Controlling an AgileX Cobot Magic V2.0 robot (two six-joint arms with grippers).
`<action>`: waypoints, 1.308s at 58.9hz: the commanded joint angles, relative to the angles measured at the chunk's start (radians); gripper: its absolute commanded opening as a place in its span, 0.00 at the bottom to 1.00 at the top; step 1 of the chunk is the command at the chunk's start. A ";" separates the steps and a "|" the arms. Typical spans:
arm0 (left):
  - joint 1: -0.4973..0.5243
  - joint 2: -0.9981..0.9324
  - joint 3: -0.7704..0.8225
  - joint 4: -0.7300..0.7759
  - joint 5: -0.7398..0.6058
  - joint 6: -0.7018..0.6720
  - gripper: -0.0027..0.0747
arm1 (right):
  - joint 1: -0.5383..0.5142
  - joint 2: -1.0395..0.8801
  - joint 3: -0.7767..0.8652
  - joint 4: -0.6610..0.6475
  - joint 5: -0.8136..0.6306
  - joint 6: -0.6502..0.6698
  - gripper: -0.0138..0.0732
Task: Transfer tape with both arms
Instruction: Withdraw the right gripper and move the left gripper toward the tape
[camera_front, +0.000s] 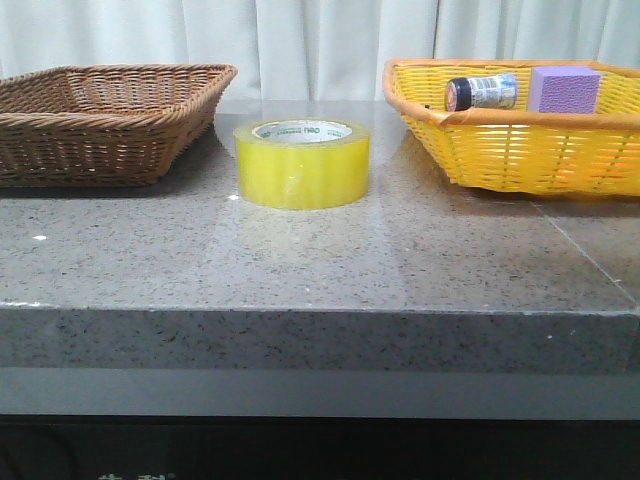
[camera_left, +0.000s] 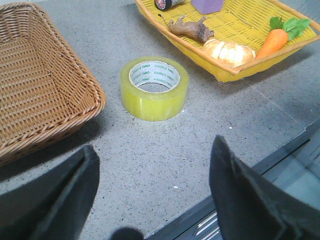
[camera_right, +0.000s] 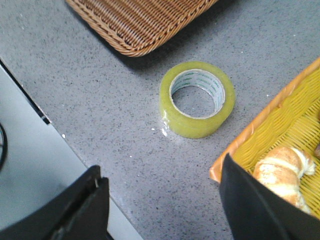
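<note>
Left wrist view has my left pincer at the bottom of the frame with its two black fingers spread wide and nothing between them, held above bare speckled grey surface. Just above that gap, near the centre of the frame, the tape lies flat on its side, core hole up, untouched. The brown wicker basket fills the upper left, and the yellow basket runs across the upper right, holding a toy animal, a bread roll and a carrot.

In the right wrist picture my right pincer is likewise parted and empty at the bottom edge, with the tape slightly right of centre above it, a corner of the brown basket at the top and the yellow basket's rim at the lower right.

The front camera shows no arm at all. There the tape sits in the upper middle of the frame between the two baskets, touching neither, while a small dark-capped bottle and a purple block rest in the yellow basket at upper right.

I judge we are at the very start: nothing is grasped, and the approach is not yet made. Next I'd need one arm to come down over the roll with fingers wide enough to span its wall or rim, then close firmly; the smooth wide roll could slip, and both basket edges are close by.
</note>
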 joint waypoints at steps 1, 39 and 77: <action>-0.006 0.005 -0.034 -0.014 -0.074 0.001 0.65 | -0.029 -0.122 0.109 0.005 -0.185 0.032 0.73; -0.006 0.005 -0.034 -0.014 -0.088 0.001 0.65 | -0.162 -0.548 0.637 0.107 -0.413 0.053 0.73; -0.006 0.317 -0.312 -0.045 0.169 0.250 0.65 | -0.162 -0.544 0.637 0.108 -0.410 0.053 0.73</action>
